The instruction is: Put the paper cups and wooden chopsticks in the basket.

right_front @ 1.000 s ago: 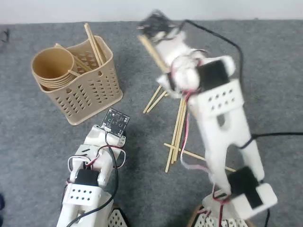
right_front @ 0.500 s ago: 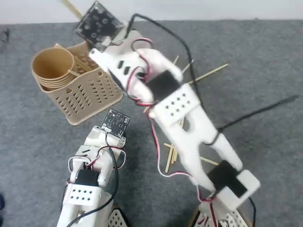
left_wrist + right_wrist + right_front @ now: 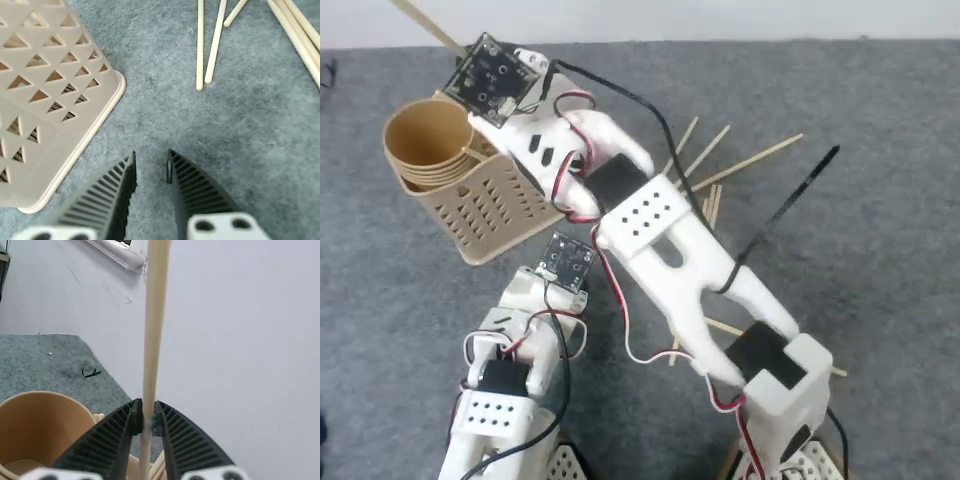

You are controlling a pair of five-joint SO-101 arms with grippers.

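Step in hand, as judged: drop the held chopstick into the basket.

- Your right hand (image 3: pixel 146 410) is pinching one wooden chopstick (image 3: pixel 152 315) low on its length. The long end runs up and out past the fingers.
- The hand sits over the basket (image 3: pixel 490 205), next to the stacked paper cups (image 3: pixel 425 140) standing inside it.
- To do it well, tilt the wrist so the short lower end aims at the basket's free part beside the cups, not into the top cup. Sink that end below the rim before you let go. Released high, a stick this long could tip out over the wall.
- Right arm (image 3: pixel 660 240) is stretched slantwise across the tabletop (image 3: pixel 880 200), from its base to the basket.
- Left arm (image 3: pixel 520 340) is folded near its base. Left hand (image 3: pixel 150 162) is low, just beside the basket's corner, fingers a little apart and holding nothing.
- Loose chopsticks (image 3: pixel 740 165) lie on the tabletop beyond the right arm, well apart from the basket.
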